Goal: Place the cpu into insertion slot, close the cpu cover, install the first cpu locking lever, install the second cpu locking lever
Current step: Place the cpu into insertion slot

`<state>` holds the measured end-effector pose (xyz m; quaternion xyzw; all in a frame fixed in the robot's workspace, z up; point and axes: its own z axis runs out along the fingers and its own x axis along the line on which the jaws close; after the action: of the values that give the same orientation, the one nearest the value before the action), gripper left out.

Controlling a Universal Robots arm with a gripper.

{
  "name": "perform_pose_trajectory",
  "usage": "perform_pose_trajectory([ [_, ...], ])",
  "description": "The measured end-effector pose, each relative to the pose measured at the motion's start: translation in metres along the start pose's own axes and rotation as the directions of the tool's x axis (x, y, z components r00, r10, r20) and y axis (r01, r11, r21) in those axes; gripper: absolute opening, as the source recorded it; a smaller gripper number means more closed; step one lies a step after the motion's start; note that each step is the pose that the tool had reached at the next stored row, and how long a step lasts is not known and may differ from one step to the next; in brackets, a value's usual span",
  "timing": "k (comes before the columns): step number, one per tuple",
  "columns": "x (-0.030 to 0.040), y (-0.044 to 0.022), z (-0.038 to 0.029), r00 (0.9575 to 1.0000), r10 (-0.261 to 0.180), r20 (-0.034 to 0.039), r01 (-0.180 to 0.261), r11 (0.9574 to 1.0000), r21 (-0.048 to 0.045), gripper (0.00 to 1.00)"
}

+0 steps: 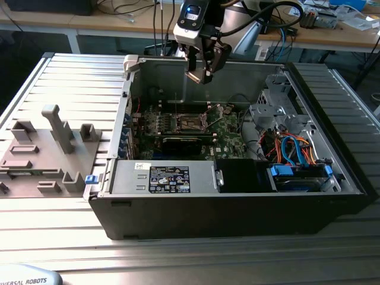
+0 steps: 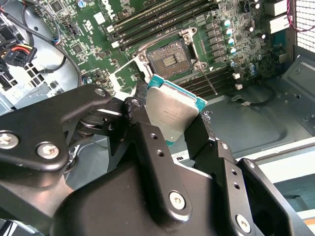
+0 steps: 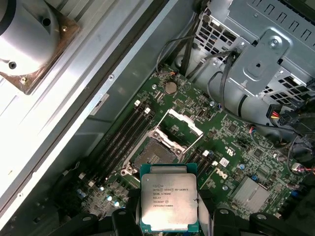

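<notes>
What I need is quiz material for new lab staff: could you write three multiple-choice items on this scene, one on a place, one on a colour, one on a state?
1. Where is the cpu?
A) seated in the insertion slot
B) held by the gripper above the motherboard
C) on the grey tray outside the case

2. What colour is the cpu's top?
A) silver-grey
B) gold
C) black

3. How does the cpu cover stand?
A) shut over the slot
B) lying outside the case
C) swung open

Answers:
1 B, the gripper clamps its edges in both wrist views.
2 A, its metal top shows grey.
3 C, the frame stands raised beside the bare insertion slot.
</notes>
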<state>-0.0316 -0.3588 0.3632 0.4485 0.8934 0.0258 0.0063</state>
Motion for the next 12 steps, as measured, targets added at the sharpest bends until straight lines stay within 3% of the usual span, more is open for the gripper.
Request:
perform_pose_trajectory([
  [12, 0.0, 0.0, 0.0, 1.0, 0.007, 0.0004, -0.007, 1.0, -0.0001, 0.54],
])
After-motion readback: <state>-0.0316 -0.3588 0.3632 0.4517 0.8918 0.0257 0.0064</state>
